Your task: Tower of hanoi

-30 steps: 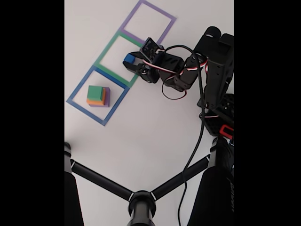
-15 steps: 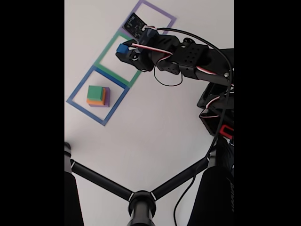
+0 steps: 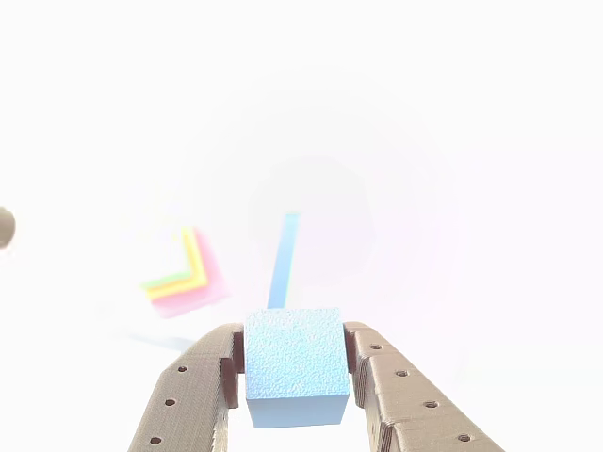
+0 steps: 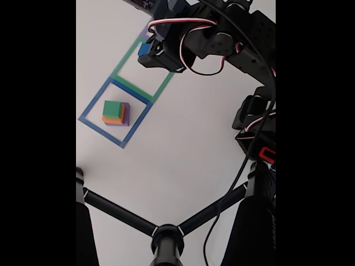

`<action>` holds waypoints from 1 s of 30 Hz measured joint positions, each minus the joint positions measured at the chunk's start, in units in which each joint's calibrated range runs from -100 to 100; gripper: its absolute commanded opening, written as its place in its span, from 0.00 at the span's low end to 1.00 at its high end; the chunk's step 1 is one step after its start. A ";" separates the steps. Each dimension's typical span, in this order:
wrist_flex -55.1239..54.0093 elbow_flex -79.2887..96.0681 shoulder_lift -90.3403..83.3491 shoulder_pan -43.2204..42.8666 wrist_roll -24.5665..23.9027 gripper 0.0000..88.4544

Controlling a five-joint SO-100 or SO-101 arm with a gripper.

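A small blue cube [image 3: 296, 365] sits between my two brown fingers [image 3: 193, 391], and my gripper [image 3: 294, 377] is shut on it. In the fixed view the blue cube [image 4: 145, 49] hangs at the tip of my gripper [image 4: 147, 51] over the far edge of the green taped square [image 4: 125, 80]. A stack of cubes [image 4: 115, 113], green on orange on purple, rests inside the blue taped square [image 4: 91, 111]. The washed-out other view shows that stack [image 3: 184, 273] to the left beyond the held cube.
A purple taped square lies past the green one, mostly hidden by my arm [image 4: 222, 39]. A black tripod [image 4: 166, 235] spreads its legs across the near part of the white table [image 4: 183, 149]. Cables and the arm's base [image 4: 258, 133] stand at the right.
The arm has stretched further away from the base, carrying the blue cube from the green square's middle to its far edge, toward the purple square. The stack has not moved.
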 measured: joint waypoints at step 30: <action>-39.57 27.94 4.05 -11.05 0.00 0.05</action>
